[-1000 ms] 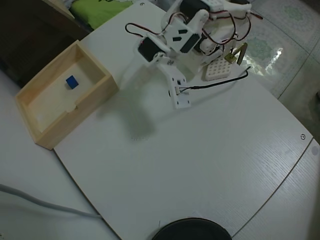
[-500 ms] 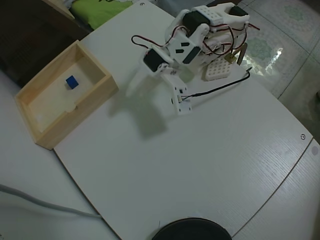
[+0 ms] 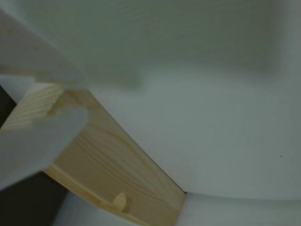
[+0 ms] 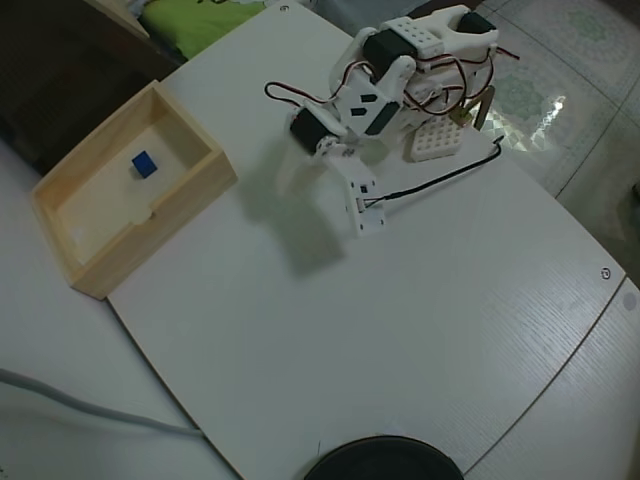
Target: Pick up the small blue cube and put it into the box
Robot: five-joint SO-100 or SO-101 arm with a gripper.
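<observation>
The small blue cube (image 4: 143, 164) lies on the pale floor of the box (image 4: 205, 178), a light wooden tray at the left of the overhead view. My white gripper (image 4: 285, 180) hangs over the bare table to the right of the box, apart from it. In the wrist view the gripper (image 3: 82, 99) shows as two blurred white fingers (image 3: 37, 141) at the left edge, with a gap between them and nothing in it. Behind them runs the box's wooden wall (image 3: 108, 165). The cube is out of the wrist view.
A white perforated block (image 4: 438, 138) and a black cable (image 4: 430, 175) lie by the arm's base. A black round object (image 4: 380, 460) sits at the bottom edge, a grey cable (image 4: 90, 410) at bottom left, and a green item (image 4: 195, 20) at top left.
The arm has drawn back to the right, away from the box. The blue cube has stayed where it was inside the box.
</observation>
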